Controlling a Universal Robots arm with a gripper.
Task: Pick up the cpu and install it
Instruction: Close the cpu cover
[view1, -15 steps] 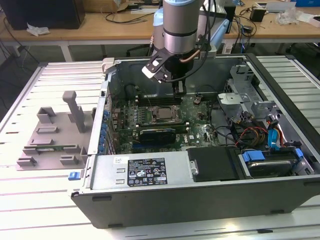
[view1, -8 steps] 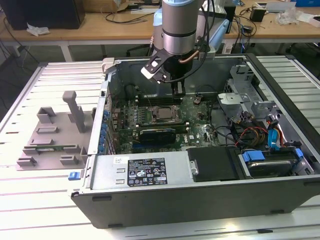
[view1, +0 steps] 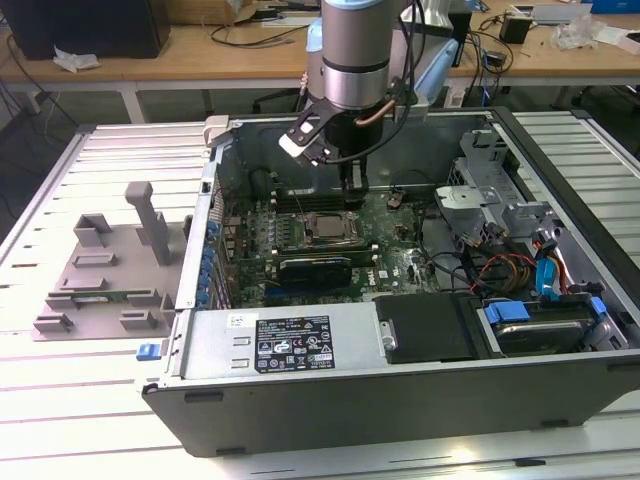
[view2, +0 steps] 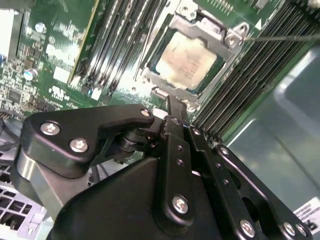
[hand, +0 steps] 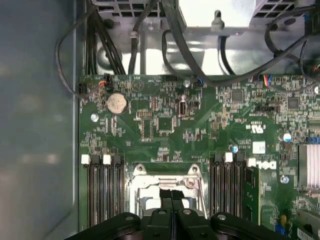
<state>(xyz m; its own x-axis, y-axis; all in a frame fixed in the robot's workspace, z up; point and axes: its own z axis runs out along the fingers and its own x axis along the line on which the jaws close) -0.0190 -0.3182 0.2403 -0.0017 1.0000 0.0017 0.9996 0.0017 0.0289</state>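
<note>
Arm (view1: 350, 50): recorded at the upper centre of the exterior view, reaching down into the open computer case (view1: 400, 400)

Gripper (view1: 352, 188): black, hanging low over the motherboard (view1: 400, 250) in the middle of the exterior view; in the second wrist view the gripper (view2: 172, 104) is seen with its two fingers pressed together and nothing held between them; the same closed, empty state is seen of the gripper (hand: 172, 194) in the first wrist view

Cpu (view1: 325, 228): silver-topped square, lying flat in its socket on the motherboard, just below and to the exterior view's left of the fingertips; in the second wrist view the cpu (view2: 187, 62) is seen bordered by the metal socket frame (view2: 232, 37); the fingertips are placed just beside the frame's edge, off the chip's top; whether the frame is touched cannot be told

Memory slots (view2: 125, 40): dark rows noted on both sides of the socket

Coin cell (hand: 116, 103) and black cables (hand: 170, 30): noted beyond the socket in the first wrist view

Fixture tray (view1: 100, 270): grey, with upright posts, set on the slatted table (view1: 60, 420) at the exterior view's left, outside the case, well apart from the gripper

Power supply (view1: 290, 345): labelled box at the lower centre of the exterior view
</note>
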